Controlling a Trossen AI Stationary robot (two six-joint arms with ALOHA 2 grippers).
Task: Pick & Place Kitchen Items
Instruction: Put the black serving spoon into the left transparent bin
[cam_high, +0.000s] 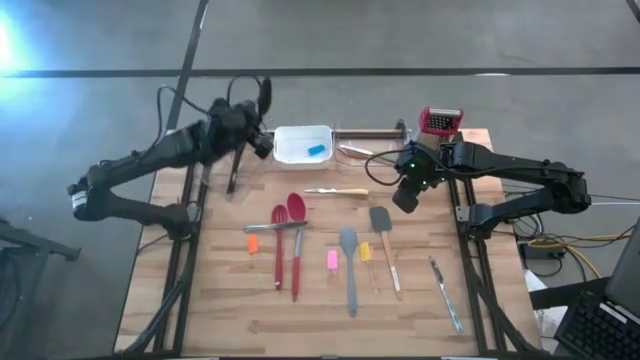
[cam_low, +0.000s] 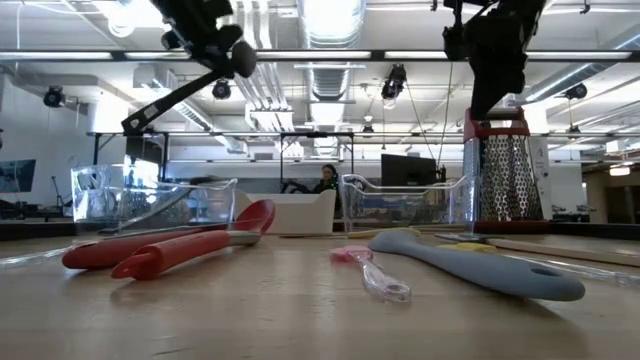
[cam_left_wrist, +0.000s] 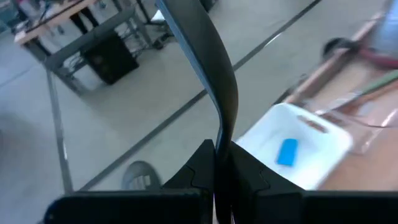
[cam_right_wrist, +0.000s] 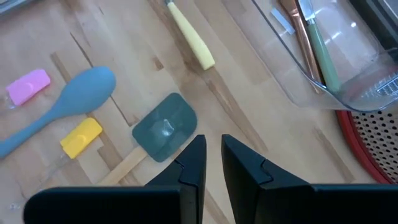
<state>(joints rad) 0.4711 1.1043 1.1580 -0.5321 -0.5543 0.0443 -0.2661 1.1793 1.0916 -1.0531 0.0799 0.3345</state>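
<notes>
Left gripper (cam_left_wrist: 217, 165) was clenched on a black spatula (cam_left_wrist: 205, 56), held up in the air just beside the white tray (cam_high: 290, 135), where a blue block (cam_high: 317, 150) already lay. Right gripper (cam_right_wrist: 212, 158) hovered over the grey spatula (cam_right_wrist: 163, 127) with nothing in it, jaws only a narrow gap apart. Risk as I saw it: the grip sat at the spatula's very end, so the long tool could swing, catch the tray rim, or tip out when dropped. Remaining utensils and blocks lay mid-table. No readable labels or brands anywhere.
</notes>
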